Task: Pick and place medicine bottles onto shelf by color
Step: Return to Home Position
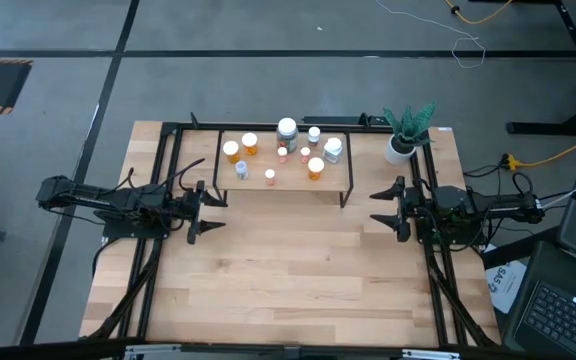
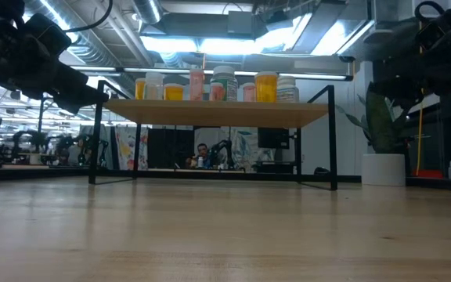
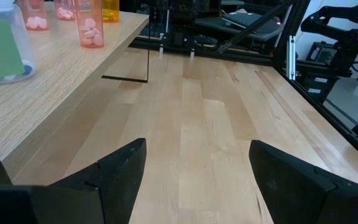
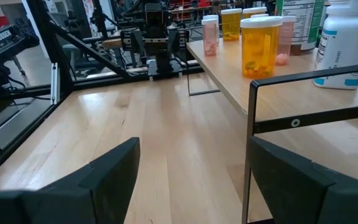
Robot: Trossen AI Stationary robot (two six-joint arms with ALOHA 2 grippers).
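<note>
Several medicine bottles (image 1: 286, 150), orange and white with white caps, stand upright on their bases on the shelf (image 1: 333, 180), a light-wood board on a black frame at the table's far middle. They also show in the low view (image 2: 214, 84). My left gripper (image 1: 206, 208) is open and empty at the table's left, near the shelf's left end. My right gripper (image 1: 380, 208) is open and empty at the table's right, near the shelf's right end. In the right wrist view an orange bottle (image 4: 261, 46) stands near the shelf's corner.
A white pot with a green plant (image 1: 406, 135) stands at the table's far right corner. Black frame rails (image 1: 158, 180) run along the table's left and right sides. The bare wooden tabletop (image 1: 288, 270) stretches in front of the shelf.
</note>
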